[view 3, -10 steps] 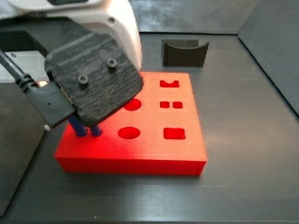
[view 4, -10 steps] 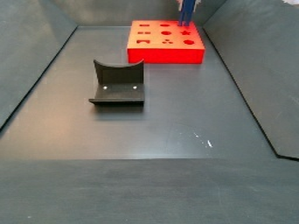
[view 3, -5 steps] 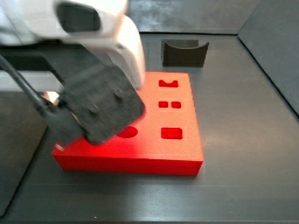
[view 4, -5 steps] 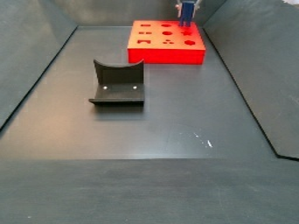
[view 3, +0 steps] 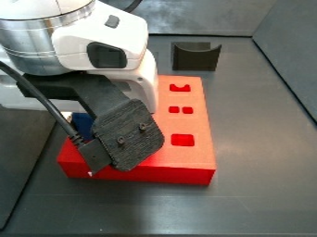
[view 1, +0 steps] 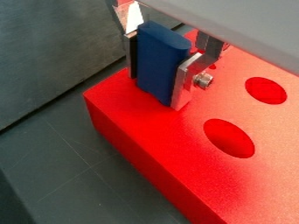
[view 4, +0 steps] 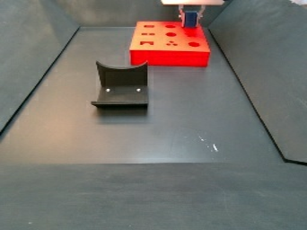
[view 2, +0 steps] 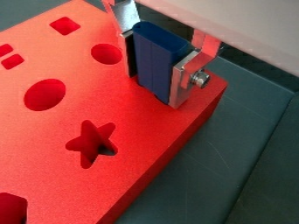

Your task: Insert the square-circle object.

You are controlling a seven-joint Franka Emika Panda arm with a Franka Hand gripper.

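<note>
My gripper is shut on the square-circle object, a small blue piece held upright between the silver fingers. It shows the same way in both wrist views. Its lower end meets the top of the red block near a corner and edge, and its prongs do not show. In a side view the gripper hangs low over the block's near-left corner, with the blue piece partly hidden by the hand. In a side view the gripper is over the block's far right part.
The red block's top has a star hole, round holes and square holes. The dark fixture stands on the grey floor apart from the block, also in a side view. Dark walls bound the floor.
The gripper has come down onto the red block's corner with the blue piece. The prongs, seen above the block before, no longer show.
</note>
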